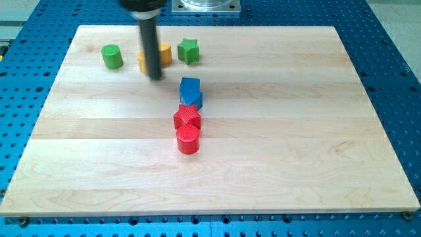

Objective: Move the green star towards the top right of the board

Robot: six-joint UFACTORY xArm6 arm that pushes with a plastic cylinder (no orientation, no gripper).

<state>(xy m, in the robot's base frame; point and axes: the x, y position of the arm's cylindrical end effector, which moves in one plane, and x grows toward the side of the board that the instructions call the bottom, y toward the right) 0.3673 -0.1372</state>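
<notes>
The green star [189, 50] lies near the view's top, left of centre, on the wooden board [296, 131]. My tip [155, 76] is down on the board to the lower left of the star, just in front of a yellow block [163, 54] that the rod partly hides. The tip does not touch the star.
A green cylinder [112, 56] stands at the view's top left. A blue block [190, 91], a red star-like block [187, 118] and a red cylinder [188, 139] form a column near the centre. Blue perforated table surrounds the board.
</notes>
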